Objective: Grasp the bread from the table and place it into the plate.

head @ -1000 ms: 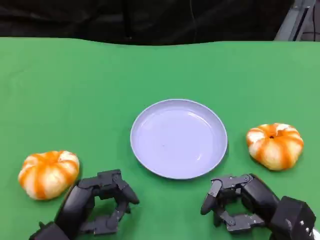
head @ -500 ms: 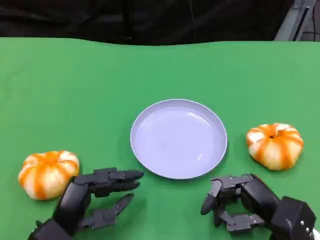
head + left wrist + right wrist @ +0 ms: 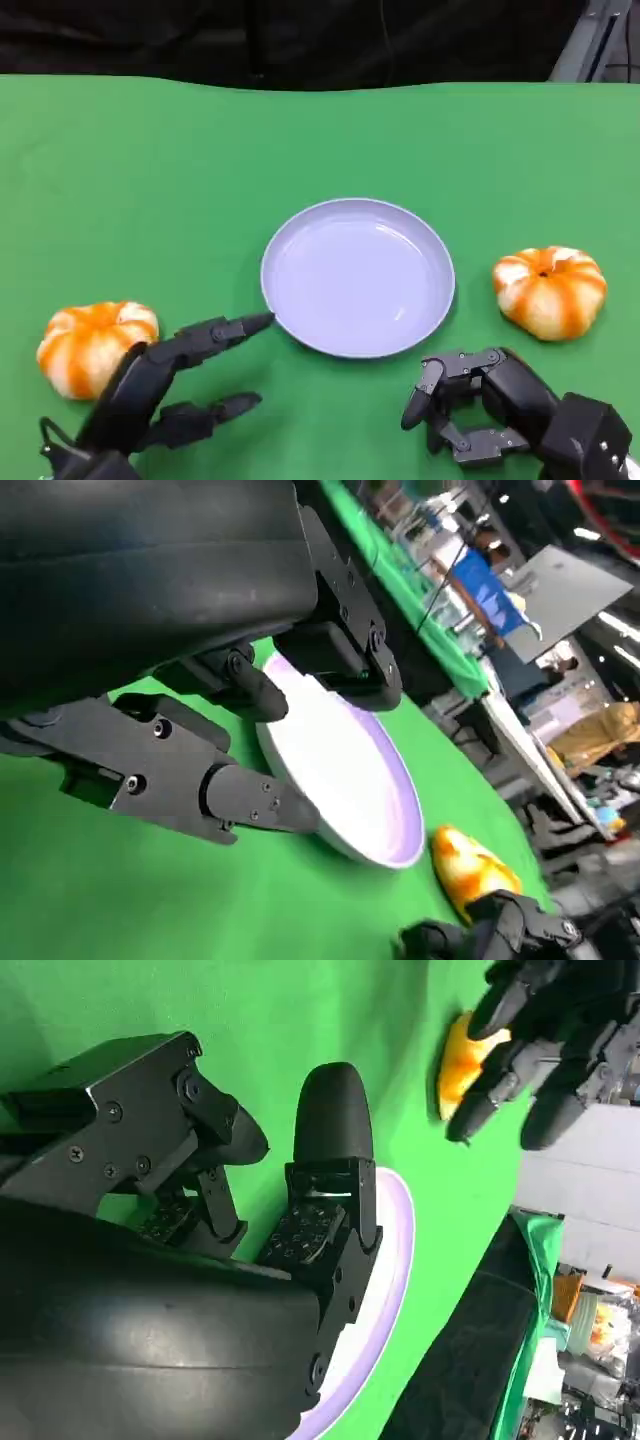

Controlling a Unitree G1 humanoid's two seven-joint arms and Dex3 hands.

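Biggest thing on the green table (image 3: 150, 170) is the lavender plate (image 3: 357, 276), sitting about in the middle and empty, so nothing's placed yet. You've got two orange-and-white striped breads: the left bread (image 3: 92, 345) near the table's front left corner and the right bread (image 3: 550, 290) toward the right edge, level with the plate's middle.

Your left hand (image 3: 165, 385) is spread wide with nothing in it, just beside the left bread, and its longest fingers (image 3: 225, 329) point at the plate instead, tip nearly at the rim. I'd guess the risk is clipping the plate and shoving it if you sweep sideways, or nudging the round bread so it rolls off toward the edge.

Your right hand (image 3: 480, 405) is curled in on nothing, near the front edge below the plate, apart from the right bread. Nothing sits between the right bread and the plate.
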